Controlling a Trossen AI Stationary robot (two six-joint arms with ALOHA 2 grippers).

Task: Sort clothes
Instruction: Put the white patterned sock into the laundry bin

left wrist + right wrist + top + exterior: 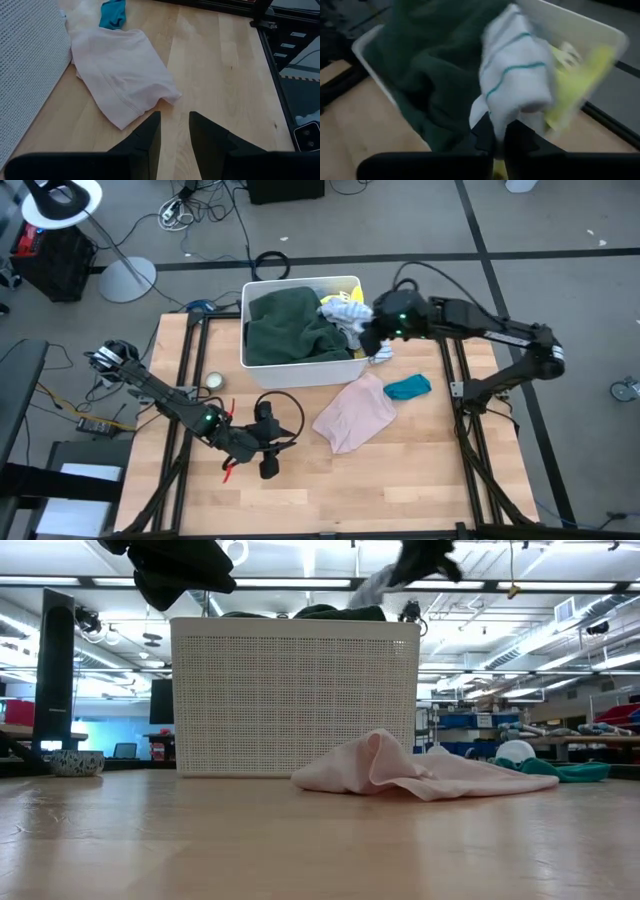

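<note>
While the left gripper [268,470] idles open lower left, the right gripper [499,142] pinches a limp, light white striped cloth [517,75] by a bunched fold over the bin [300,369].

A grey floor [420,220] fills the upper part of the high view, crossed by dark seam lines; loose cables [200,205] trail across it at upper centre; a white round lamp base [127,279] sits at upper left beside a black case [55,260]; the light wooden table top [400,470] on its black frame takes the lower middle. In the low view, long ceiling light strips [300,582] run across the top of the frame; a tall dark speaker-like stand [57,670] rises at far left; shelving with blue bins [470,725] shows at right behind the table.
</note>
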